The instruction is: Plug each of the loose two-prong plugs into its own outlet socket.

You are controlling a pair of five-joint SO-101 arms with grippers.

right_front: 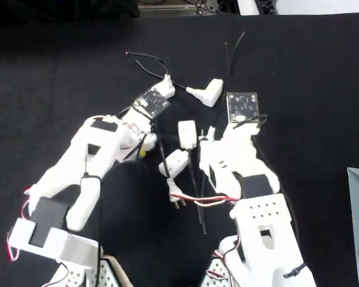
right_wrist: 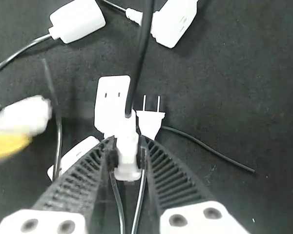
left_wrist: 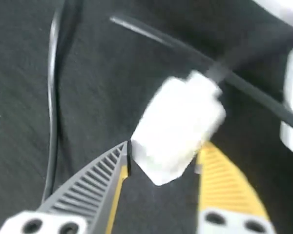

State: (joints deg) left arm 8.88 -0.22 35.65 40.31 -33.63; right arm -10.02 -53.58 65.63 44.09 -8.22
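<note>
Two pincers are near the middle of the worktop point(right_front: 311, 72), the left pincer point(left_wrist: 163, 150) closing on a corded white block point(left_wrist: 180, 117), the right pincer point(right_wrist: 127, 142) clamped on a plug point(right_wrist: 127, 163) just before the outlet socket point(right_wrist: 110, 100); insertion is judged in hand, prong-to-slot alignment being needed next.

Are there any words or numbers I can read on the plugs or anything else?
None can be read. The white outlet socket bears only two slots; the white block between the left claw's fingers is blurred; marks on the small dark boards are too small.
</note>
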